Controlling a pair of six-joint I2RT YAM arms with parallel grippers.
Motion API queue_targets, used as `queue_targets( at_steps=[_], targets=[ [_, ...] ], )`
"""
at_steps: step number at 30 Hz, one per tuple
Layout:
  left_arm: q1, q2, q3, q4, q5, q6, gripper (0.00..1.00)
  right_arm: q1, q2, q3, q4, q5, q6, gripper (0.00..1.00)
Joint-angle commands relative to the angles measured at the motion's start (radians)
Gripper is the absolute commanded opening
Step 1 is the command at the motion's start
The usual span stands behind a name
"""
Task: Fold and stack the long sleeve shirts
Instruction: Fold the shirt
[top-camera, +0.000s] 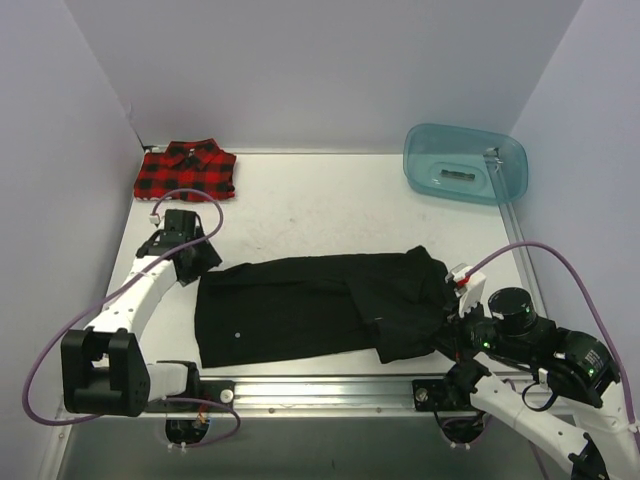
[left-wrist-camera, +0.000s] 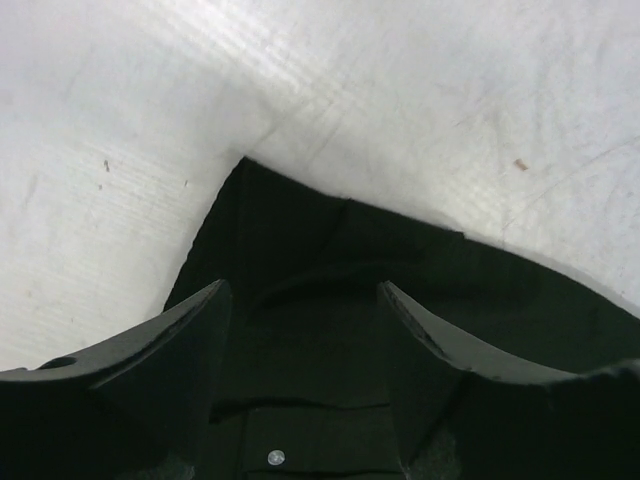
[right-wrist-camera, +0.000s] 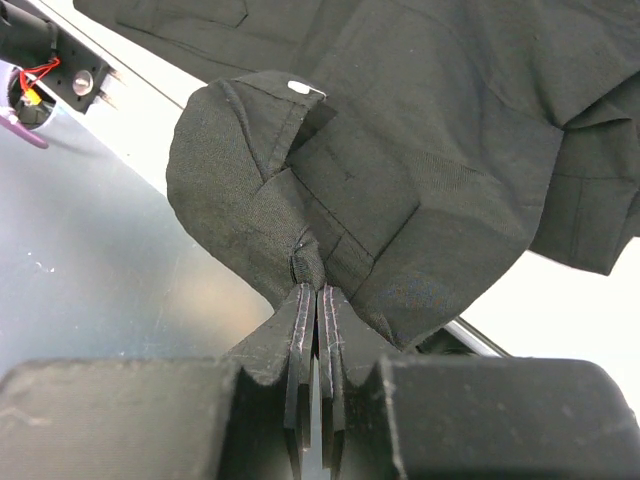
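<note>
The black shirt (top-camera: 300, 305) is plain, with small white buttons. It lies stretched left to right across centre frame, mostly flat, with one panel folded over the body. Its right end is bunched, with a buttoned cuff pinched in the right tool (right-wrist-camera: 318, 300). The plaid shirt (top-camera: 186, 170) is red-and-black and lies folded compactly at upper left, well apart.
</note>
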Motion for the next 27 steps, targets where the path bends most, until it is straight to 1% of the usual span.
queue_targets(
  at_steps=[1,5,6,9,12,13,14,17,21,27],
  targets=[
    [0.01,0.004,-0.08,0.012,0.014,-0.089,0.67,0.003,0.008,0.031,-0.026,0.025,-0.001,0.0],
    [0.052,0.018,-0.145,0.105,0.063,-0.146,0.62,0.004,0.007,0.031,-0.025,0.011,-0.006,0.0],
    [0.063,0.019,-0.175,0.159,0.098,-0.157,0.62,0.003,0.005,0.032,-0.026,0.011,-0.008,0.0],
    [0.072,0.019,-0.223,0.225,0.135,-0.188,0.59,0.004,-0.003,0.049,-0.039,0.017,-0.008,0.0],
    [0.073,0.019,-0.257,0.243,0.137,-0.209,0.57,0.003,-0.012,0.078,-0.065,0.04,-0.004,0.0],
    [0.102,0.018,-0.265,0.248,0.135,-0.221,0.56,0.003,-0.016,0.086,-0.072,0.045,-0.006,0.0],
    [0.109,0.016,-0.272,0.254,0.134,-0.228,0.53,0.003,-0.018,0.094,-0.091,0.057,-0.006,0.0],
    [0.145,0.012,-0.301,0.283,0.141,-0.252,0.53,0.004,-0.009,0.129,-0.14,0.094,-0.008,0.0],
    [0.168,0.007,-0.312,0.343,0.146,-0.264,0.55,0.004,0.0,0.172,-0.193,0.132,-0.017,0.0],
    [0.169,0.117,-0.249,0.325,0.163,-0.254,0.54,0.004,-0.001,0.183,-0.221,0.148,-0.017,0.0]
  ],
)
